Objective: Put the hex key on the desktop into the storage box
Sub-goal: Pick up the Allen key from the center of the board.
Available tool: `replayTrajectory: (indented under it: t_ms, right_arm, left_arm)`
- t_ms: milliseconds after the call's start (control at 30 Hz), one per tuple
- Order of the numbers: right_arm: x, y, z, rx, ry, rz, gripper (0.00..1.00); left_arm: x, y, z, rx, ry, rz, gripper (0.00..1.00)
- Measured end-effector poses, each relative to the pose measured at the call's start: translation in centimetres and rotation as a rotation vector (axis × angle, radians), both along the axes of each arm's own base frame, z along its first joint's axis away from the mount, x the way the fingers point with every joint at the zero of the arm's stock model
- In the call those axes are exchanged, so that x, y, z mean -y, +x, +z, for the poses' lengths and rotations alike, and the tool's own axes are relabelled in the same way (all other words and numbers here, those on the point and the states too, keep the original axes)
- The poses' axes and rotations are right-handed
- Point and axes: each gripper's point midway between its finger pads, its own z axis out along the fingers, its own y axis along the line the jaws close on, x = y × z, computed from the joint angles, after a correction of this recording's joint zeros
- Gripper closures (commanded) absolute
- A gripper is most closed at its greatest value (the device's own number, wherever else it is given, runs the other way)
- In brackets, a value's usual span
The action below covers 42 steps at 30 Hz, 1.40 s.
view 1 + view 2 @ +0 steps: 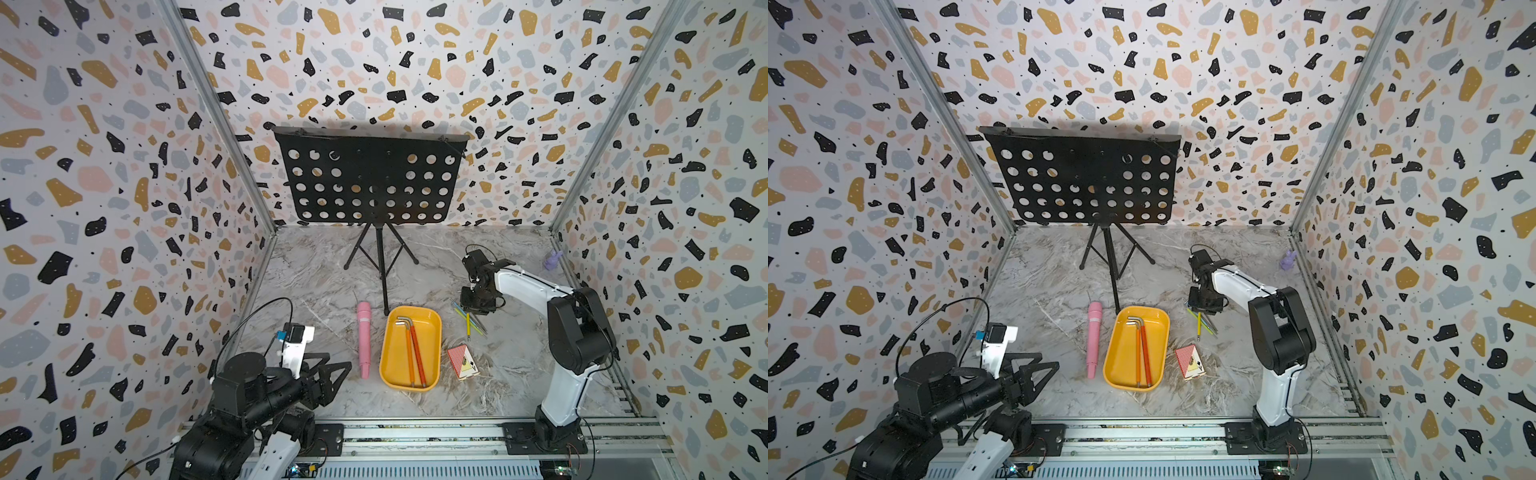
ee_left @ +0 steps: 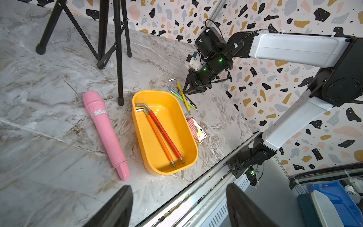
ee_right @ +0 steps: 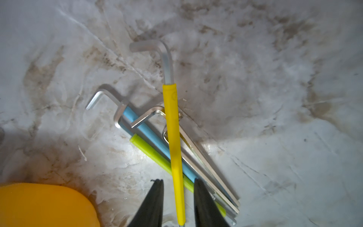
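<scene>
Several hex keys lie piled on the desktop, just right of the yellow storage box. In the right wrist view a yellow-sleeved hex key lies across a blue one, a green one and bare silver ones. My right gripper stands open, low over the pile, its fingers on either side of the yellow key with gaps both sides. An orange and a red hex key lie in the box. My left gripper is open and empty near the front left.
A pink toy microphone lies left of the box and a red card box to its right. A black music stand rises behind, one leg ending near the box. A purple figure sits far right. A metal rail runs along the front.
</scene>
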Motion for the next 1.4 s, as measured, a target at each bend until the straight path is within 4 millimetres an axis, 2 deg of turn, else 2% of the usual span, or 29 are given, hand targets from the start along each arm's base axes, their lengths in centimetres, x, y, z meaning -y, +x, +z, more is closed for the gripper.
replayTrajectory:
  t_ms: [667, 900, 1100, 1267, 1400]
  right_arm:
    - [-0.2, 0.4, -2.0, -0.022, -0.007, -0.002, 0.80]
    - [-0.3, 0.5, -2.0, -0.016, -0.004, -0.008, 0.87]
    - [-0.3, 0.6, -2.0, -0.015, -0.004, -0.012, 0.98]
    - [-0.1, 0.6, -1.7, -0.005, -0.012, -0.013, 1.00]
    - [0.1, 0.9, 0.5, 0.047, -0.003, -0.016, 1.00]
  left_arm:
    - [0.0, 0.0, 0.0, 0.000, 0.000, 0.000, 0.22]
    - [0.0, 0.0, 0.0, 0.000, 0.000, 0.000, 0.22]
    - [0.0, 0.0, 0.0, 0.000, 0.000, 0.000, 0.22]
    - [0.0, 0.0, 0.0, 0.000, 0.000, 0.000, 0.22]
    - [0.0, 0.0, 0.0, 0.000, 0.000, 0.000, 0.22]
